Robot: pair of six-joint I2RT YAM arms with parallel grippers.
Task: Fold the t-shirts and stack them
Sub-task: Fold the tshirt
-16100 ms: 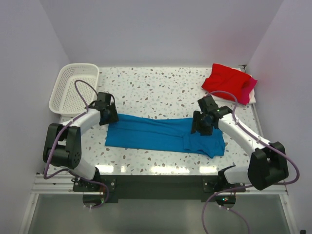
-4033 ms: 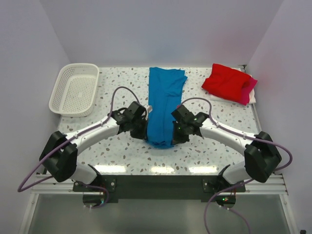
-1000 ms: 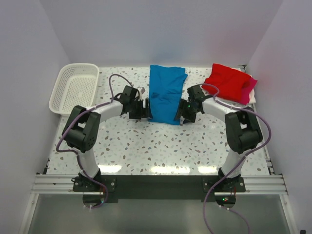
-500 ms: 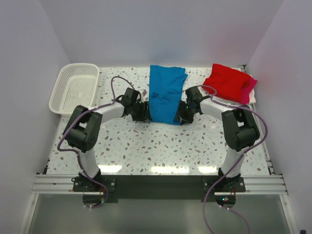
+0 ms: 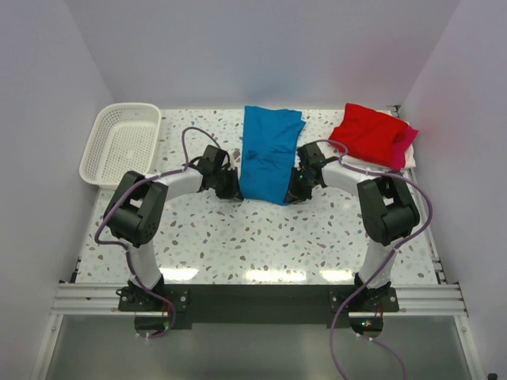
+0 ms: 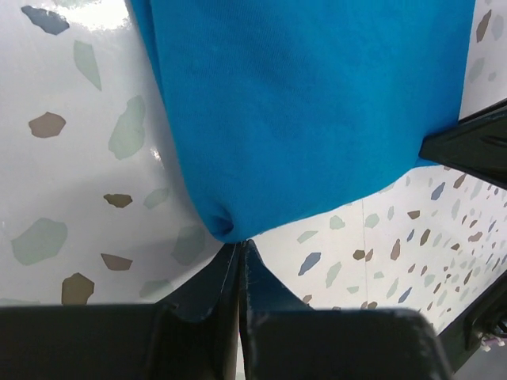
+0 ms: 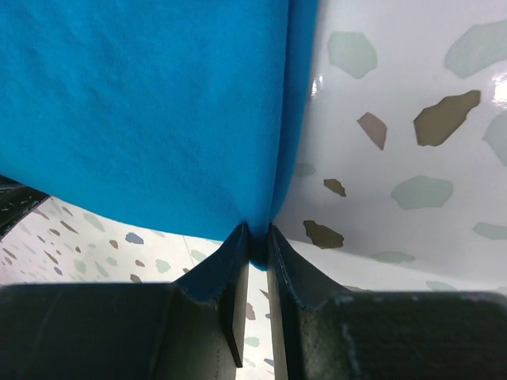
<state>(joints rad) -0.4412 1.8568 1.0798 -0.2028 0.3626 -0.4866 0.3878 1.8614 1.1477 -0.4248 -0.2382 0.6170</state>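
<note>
Left end effector (image 5: 230, 187) and right end effector (image 5: 295, 189) each pinch a near corner of the blue t-shirt (image 5: 269, 154)

Both wrist views show the fingers pressed together on the cloth. The left pair meets tip to tip on the shirt's near-left corner, and the right pair keeps only a thin slot filled with blue fabric at the near-right corner.

The blue t-shirt lies flat as a long folded rectangle at the far middle of the bench (image 5: 253, 237). Its far edge is close to the back wall. Its surface is smooth and matte, with soft rounded folds along the sides.

At the far right a red t-shirt (image 5: 366, 131) sits as a plump folded bundle on a magenta-pink t-shirt (image 5: 405, 145), close to the right wall. A white mesh basket (image 5: 93, 154) fills the far left corner.

Glossy speckled terrazzo lies bare across the near half of the bench, between the two arms.
</note>
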